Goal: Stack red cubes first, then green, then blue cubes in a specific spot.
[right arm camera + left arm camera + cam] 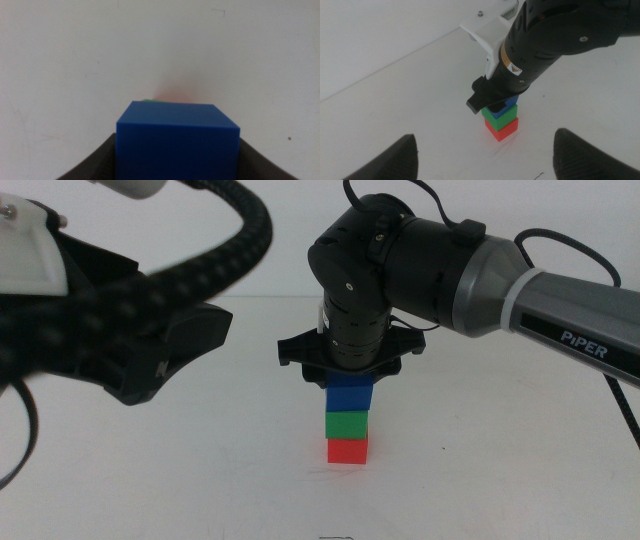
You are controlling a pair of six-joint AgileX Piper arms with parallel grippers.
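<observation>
A stack stands on the white table in the middle view: the red cube [347, 450] at the bottom, the green cube [347, 424] on it, the blue cube [350, 394] on top. My right gripper [350, 376] comes straight down over the stack and is shut on the blue cube [177, 140], its jaws against both sides. Behind the blue cube only a sliver of the green cube [149, 100] shows in the right wrist view. My left gripper [485, 155] hangs open and empty, off to the stack's left, looking at the red cube [502, 128].
The left arm's dark body and cable [150, 330] fill the left of the middle view, raised above the table. The bare white tabletop [480, 470] surrounds the stack. The table's far edge meets a white wall [270, 240].
</observation>
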